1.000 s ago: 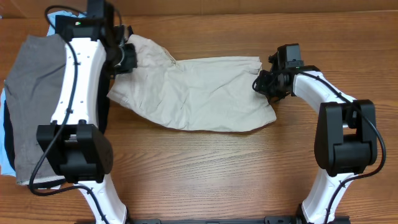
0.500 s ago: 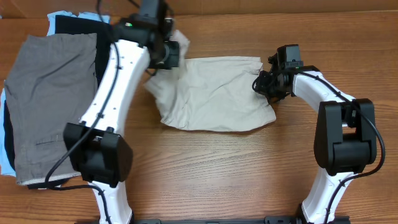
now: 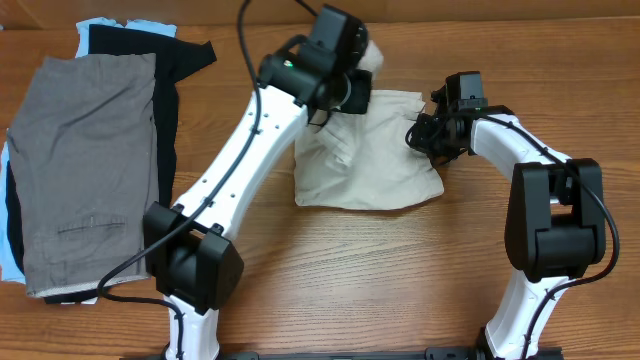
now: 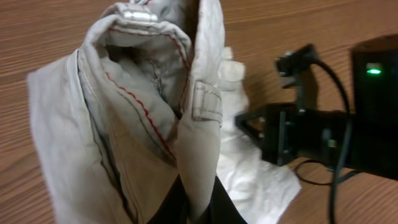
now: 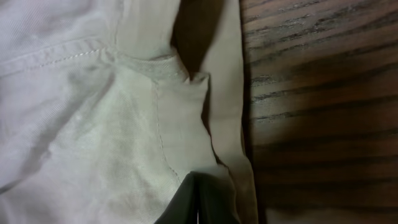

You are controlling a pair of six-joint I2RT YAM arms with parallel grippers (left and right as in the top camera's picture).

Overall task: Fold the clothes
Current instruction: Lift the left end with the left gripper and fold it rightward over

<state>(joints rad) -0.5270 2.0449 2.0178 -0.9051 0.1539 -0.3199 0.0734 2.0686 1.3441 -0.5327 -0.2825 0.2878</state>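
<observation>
Light beige khaki shorts (image 3: 370, 160) lie in the middle of the table, partly folded over. My left gripper (image 3: 350, 85) is shut on their waistband end and holds it lifted above the rest of the cloth; in the left wrist view the waistband (image 4: 199, 118) with a belt loop hangs from the jaws (image 4: 199, 202). My right gripper (image 3: 425, 135) is shut on the shorts' right edge, low at the table; the right wrist view shows the jaws (image 5: 199, 199) pressed together on the beige cloth (image 5: 124, 124). Grey shorts (image 3: 85, 160) lie flat at the far left.
The grey shorts lie on a pile with a black piece (image 3: 170, 70) and a light-blue piece (image 3: 100, 25) at the left edge. The wooden table (image 3: 400, 270) shows bare in front of the khaki shorts. The right arm's base (image 3: 555, 230) stands at the right.
My left gripper has carried the waistband end from left of the middle across to the right, folding the khaki shorts over themselves. The right gripper has not moved.
</observation>
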